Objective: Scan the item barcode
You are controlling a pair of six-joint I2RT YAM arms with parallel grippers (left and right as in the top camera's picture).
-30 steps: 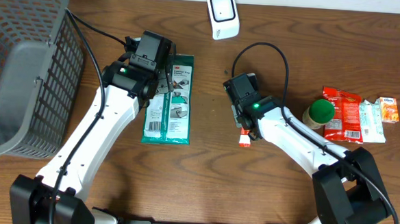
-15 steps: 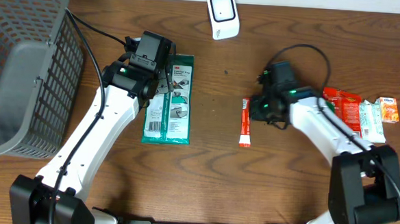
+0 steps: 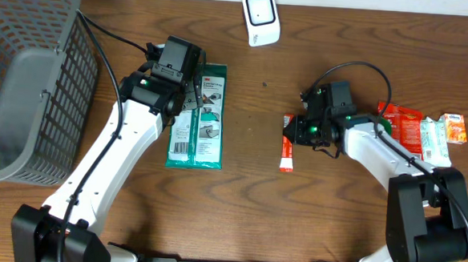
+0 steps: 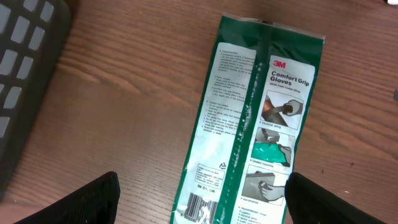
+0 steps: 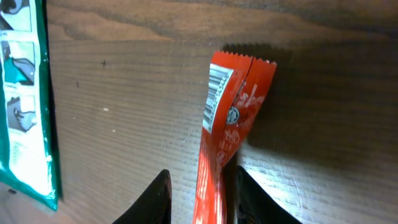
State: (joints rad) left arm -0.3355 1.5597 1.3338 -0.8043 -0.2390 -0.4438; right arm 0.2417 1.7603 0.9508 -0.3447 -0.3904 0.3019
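While the right gripper [image 5: 200, 182] is straddling the red sachet [image 5: 227, 118] lying on the table [image 5: 112, 81], jaws narrow but not pinching, it should be closing squarely, leaving the barcode [image 5: 216, 93] uncovered for the scanner [image 3: 260, 18].

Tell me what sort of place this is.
Probably a mock shop checkout set up on a wooden table: a white barcode scanner, packaged goods such as a glove pack, and a grey basket.

L tool [image 4: 202, 199] wide, R tool [image 5: 202, 190] narrow-gapped
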